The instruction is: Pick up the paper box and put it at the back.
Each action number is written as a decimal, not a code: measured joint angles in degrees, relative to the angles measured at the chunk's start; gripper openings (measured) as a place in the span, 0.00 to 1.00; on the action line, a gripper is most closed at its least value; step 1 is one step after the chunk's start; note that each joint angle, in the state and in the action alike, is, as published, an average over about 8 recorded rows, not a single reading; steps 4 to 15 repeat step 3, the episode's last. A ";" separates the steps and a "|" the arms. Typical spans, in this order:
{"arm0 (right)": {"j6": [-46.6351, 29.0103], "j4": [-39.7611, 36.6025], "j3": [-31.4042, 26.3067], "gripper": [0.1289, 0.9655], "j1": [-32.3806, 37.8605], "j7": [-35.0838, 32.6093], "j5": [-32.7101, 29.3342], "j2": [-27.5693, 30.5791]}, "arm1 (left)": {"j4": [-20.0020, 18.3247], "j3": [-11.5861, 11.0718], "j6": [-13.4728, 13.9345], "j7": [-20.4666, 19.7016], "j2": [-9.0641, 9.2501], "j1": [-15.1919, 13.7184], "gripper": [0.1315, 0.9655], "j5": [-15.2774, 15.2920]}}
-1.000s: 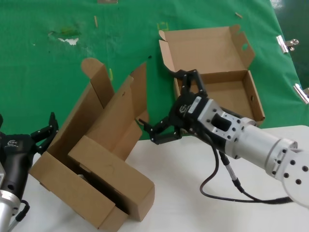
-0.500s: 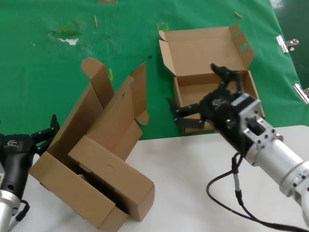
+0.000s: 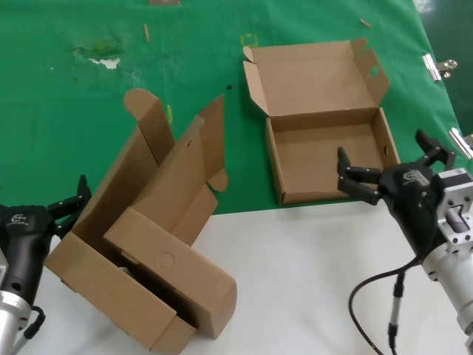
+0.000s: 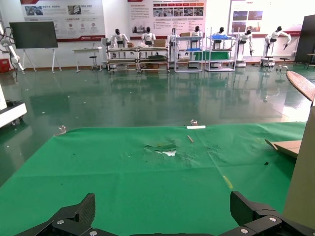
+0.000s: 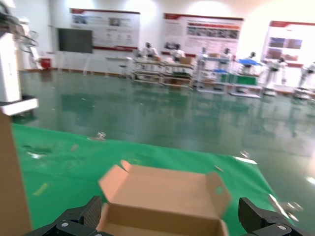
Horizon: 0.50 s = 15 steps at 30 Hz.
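The paper box (image 3: 325,151) lies open on the green cloth (image 3: 74,111), lid tipped back, with a small round hole in its right ear flap. My right gripper (image 3: 382,151) is open and empty, just in front of the box's near right corner, not touching it. In the right wrist view the box (image 5: 162,194) lies ahead between the open fingers (image 5: 93,209). My left gripper (image 3: 70,198) is open and empty at the lower left, beside the other cardboard boxes; its wrist view shows only green cloth (image 4: 147,177) between the fingers (image 4: 241,206).
Two other brown cardboard boxes (image 3: 148,244) lean together at the left, straddling the cloth edge and the white tabletop (image 3: 295,281). Metal clips (image 3: 440,68) hold the cloth's right edge. Scraps and a torn patch (image 3: 103,58) mark the far left cloth.
My right gripper has swung from the box's left side across to its near right corner and drawn back. The box stays on the cloth. The left arm has not moved.
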 joint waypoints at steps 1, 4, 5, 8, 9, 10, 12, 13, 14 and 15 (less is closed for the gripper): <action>0.47 -0.07 0.14 1.00 -0.23 -0.22 0.52 -0.01 | 0.00 0.00 0.00 0.00 0.00 0.00 1.00 0.00; 1.20 -0.17 0.37 1.00 -0.60 -0.57 1.33 -0.03 | 0.00 0.00 0.00 0.00 0.00 0.00 1.00 0.00; 1.20 -0.17 0.37 1.00 -0.60 -0.57 1.33 -0.03 | 0.00 0.00 0.00 0.00 0.00 0.00 1.00 0.00; 1.20 -0.17 0.37 1.00 -0.60 -0.57 1.33 -0.03 | 0.00 0.00 0.00 0.00 0.00 0.00 1.00 0.00; 1.20 -0.17 0.37 1.00 -0.60 -0.57 1.33 -0.03 | 0.00 0.00 0.00 0.00 0.00 0.00 1.00 0.00; 1.20 -0.17 0.37 1.00 -0.60 -0.57 1.33 -0.03 | 0.00 0.00 0.00 0.00 0.00 0.00 1.00 0.00; 1.20 -0.17 0.37 1.00 -0.60 -0.57 1.33 -0.03 | 0.00 0.00 0.00 0.00 0.00 0.00 1.00 0.00; 1.20 -0.17 0.37 1.00 -0.60 -0.57 1.33 -0.03 | 0.00 0.00 0.00 0.00 0.00 0.00 1.00 0.00; 1.20 -0.17 0.37 1.00 -0.60 -0.57 1.33 -0.03 | 0.00 0.00 0.00 0.00 0.00 0.00 1.00 0.00; 1.20 -0.17 0.37 1.00 -0.60 -0.57 1.33 -0.03 | 0.00 0.00 0.00 0.00 0.00 0.00 1.00 0.00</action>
